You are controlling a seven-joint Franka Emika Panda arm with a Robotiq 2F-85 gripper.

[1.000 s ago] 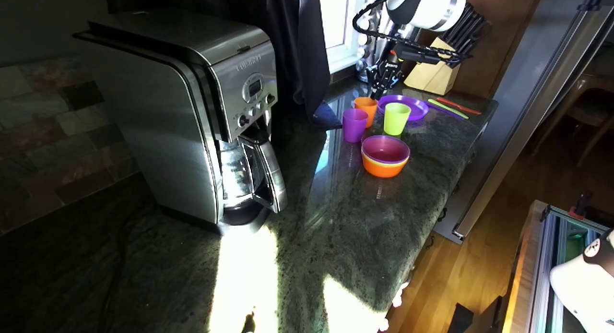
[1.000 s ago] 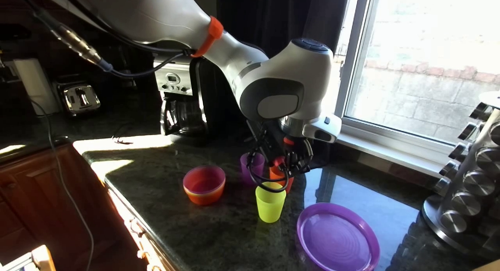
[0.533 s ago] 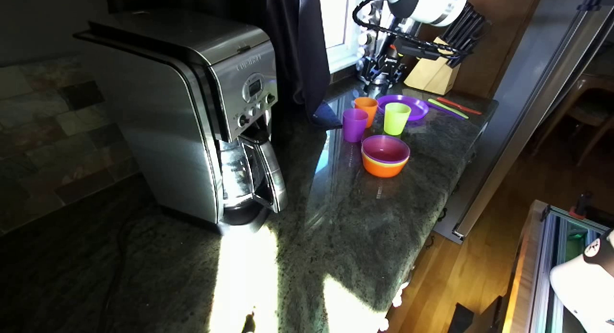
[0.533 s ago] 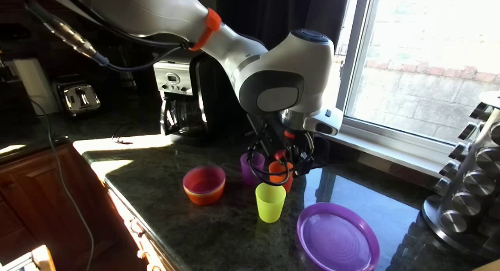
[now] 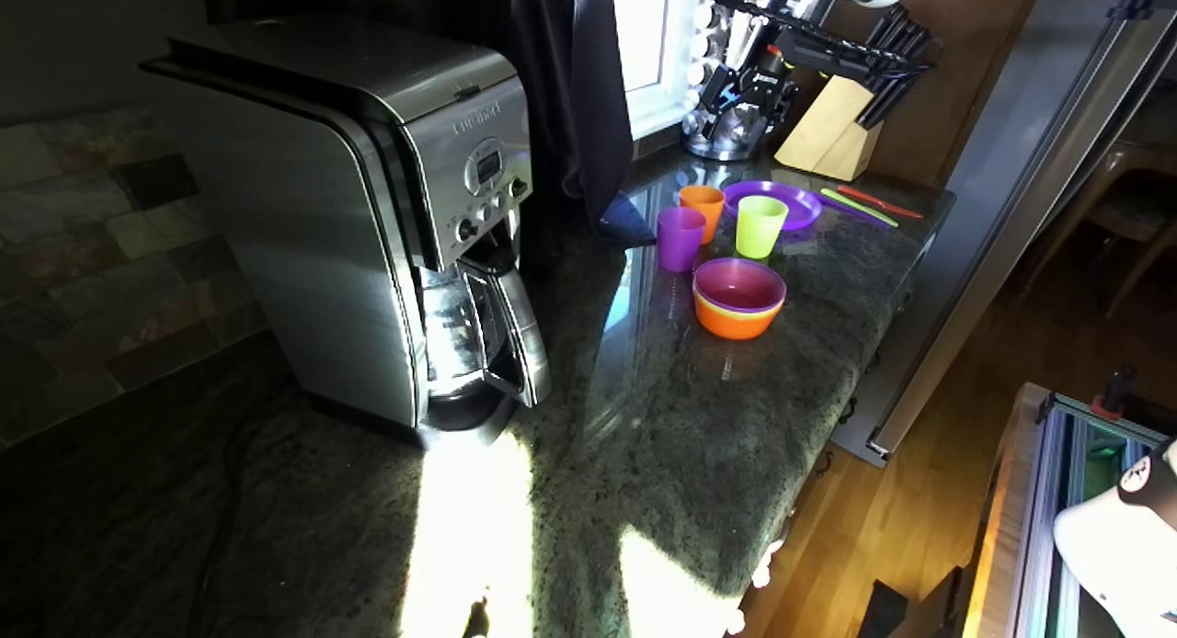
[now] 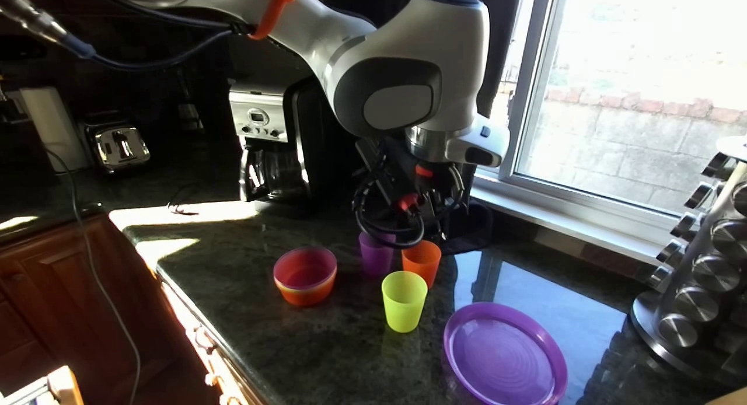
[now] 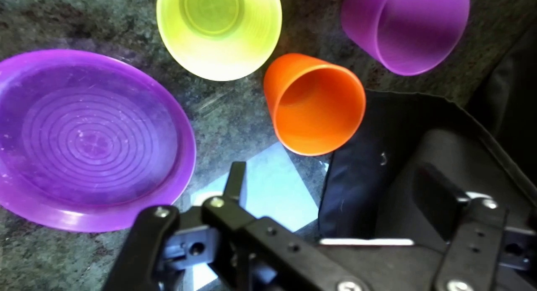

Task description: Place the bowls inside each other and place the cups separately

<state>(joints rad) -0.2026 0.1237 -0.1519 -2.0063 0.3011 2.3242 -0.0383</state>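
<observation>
Three bowls point(image 5: 736, 323) stand nested on the counter, the orange one outermost, a lime green rim above it and the purple one innermost. The wrist view does not show them. Three cups stand upright and apart from one another: lime green point(image 6: 404, 303), orange point(image 6: 422, 264) and purple point(image 6: 376, 256). From above, the wrist view looks into the lime green cup point(image 7: 218, 31), the orange cup point(image 7: 316, 108) and the purple cup point(image 7: 415, 31). My gripper point(image 7: 334, 180) is wide open above the counter beside the orange cup, with nothing between its fingers.
A purple plate point(image 6: 502, 355) lies near the lime green cup. A dark curtain point(image 7: 377, 169) hangs behind the orange cup, under my gripper. A spice rack point(image 6: 694, 276), knife block point(image 5: 832, 132), coffee maker point(image 5: 368, 224) and coloured cutlery point(image 5: 860, 206) are also on the counter.
My gripper has opened wide and risen away from beside the orange cup. The cups and the nested bowls have stayed where they were.
</observation>
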